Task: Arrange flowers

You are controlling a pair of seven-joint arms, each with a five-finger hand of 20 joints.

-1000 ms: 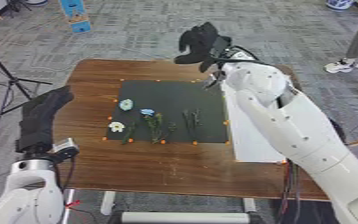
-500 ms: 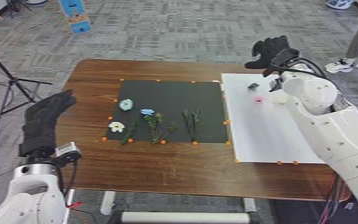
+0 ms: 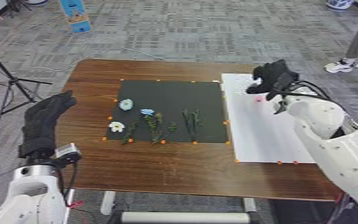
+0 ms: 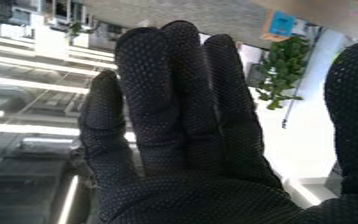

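In the head view my right hand (image 3: 278, 79) is over the far part of the white sheet (image 3: 255, 130), partly hiding a small pink flower (image 3: 258, 99). In the right wrist view my right hand (image 4: 193, 120) is open, fingers straight, holding nothing. On the dark mat (image 3: 171, 90) lie a pale blue flower (image 3: 126, 104), a blue flower (image 3: 147, 112), a white flower (image 3: 116, 127) and several green stems (image 3: 191, 122). My left hand (image 3: 42, 120), its fingers straight, is beside the table's left edge, away from the flowers.
The brown table (image 3: 158, 172) holds the mat and the sheet side by side, with small orange markers along their edges. A black tripod (image 3: 12, 80) stands on the floor at the left.
My right hand has swung from beyond the mat's far edge to the right, then come nearer over the white sheet, which it now partly covers. The left hand and the flowers have not moved.
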